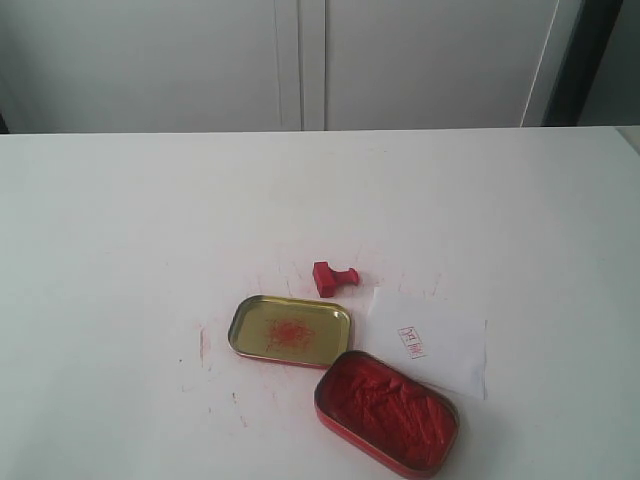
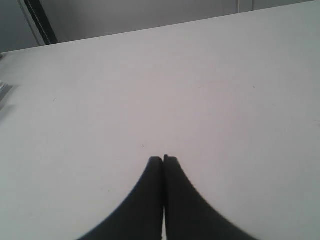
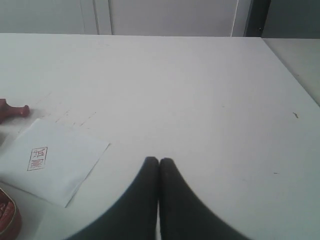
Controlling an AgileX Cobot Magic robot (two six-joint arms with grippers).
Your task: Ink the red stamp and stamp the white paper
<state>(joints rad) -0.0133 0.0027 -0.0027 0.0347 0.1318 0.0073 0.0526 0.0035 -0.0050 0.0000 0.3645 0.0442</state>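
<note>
Red stamp (image 1: 334,277) lies toppled left of white paper (image 1: 432,342) — imprint present; left gripper (image 2: 163,159) and right gripper (image 3: 159,160) fingers pressed together, empty.

White matte table top (image 1: 120,250): faint red ink smudges (image 1: 202,345) and specks near the front, left of centre. Shallow gold-coloured metal tin lid, rounded-rectangle (image 1: 250,330), lies open side up on the table just right of the smudges; red stain (image 1: 288,333) at the middle of its floor. Behind the table: pale grey flat cabinet doors (image 1: 150,60), with a dark vertical strip (image 1: 585,60) at far right.
</note>
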